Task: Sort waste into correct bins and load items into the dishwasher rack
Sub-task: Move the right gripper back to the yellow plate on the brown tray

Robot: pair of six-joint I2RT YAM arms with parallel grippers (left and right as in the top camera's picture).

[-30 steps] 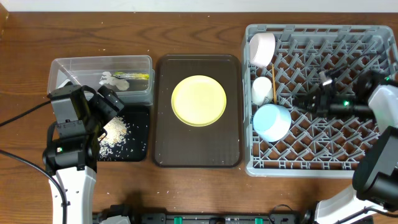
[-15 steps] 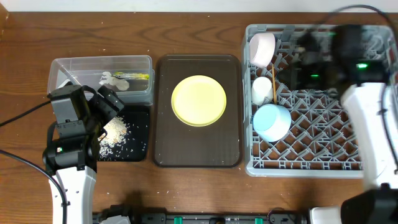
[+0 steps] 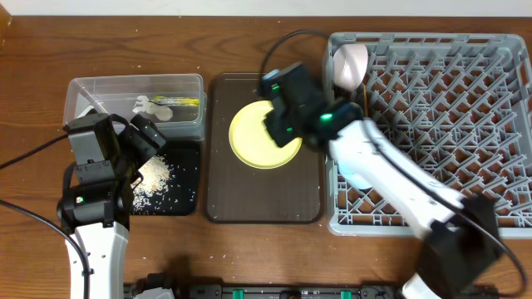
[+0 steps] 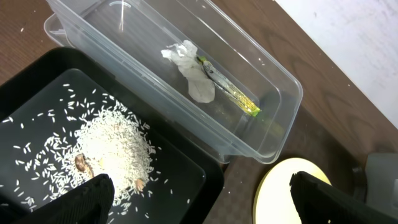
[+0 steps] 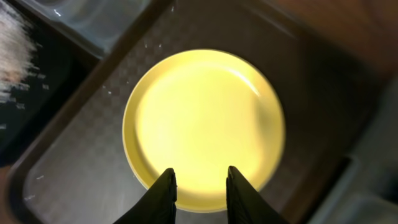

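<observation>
The yellow plate (image 3: 249, 143) lies on the dark brown serving tray (image 3: 258, 199). My right gripper (image 3: 281, 123) hovers over the plate's right part, open and empty. In the right wrist view the plate (image 5: 205, 124) fills the middle, with my gripper (image 5: 199, 177) above its near edge. My left gripper (image 3: 145, 137) is open and empty over the black tray (image 3: 184, 178) holding rice scraps (image 3: 154, 176). The clear tub (image 3: 133, 87) holds the tissue (image 3: 150, 105) and wrapper (image 3: 184, 102). The white bowl (image 3: 349, 62) stands in the grey rack (image 3: 432, 133). My right arm hides the cup, blue bowl and chopsticks.
In the left wrist view my left gripper (image 4: 202, 199) spans the rice (image 4: 106, 143) in the black tray (image 4: 186, 174) and the plate's edge (image 4: 280, 193). The tub (image 4: 273, 74) holds the tissue (image 4: 193, 74) and wrapper (image 4: 233, 96). The right arm crosses the rack's left side.
My right arm has swung left from over the rack to above the yellow plate. The left arm has not moved.
</observation>
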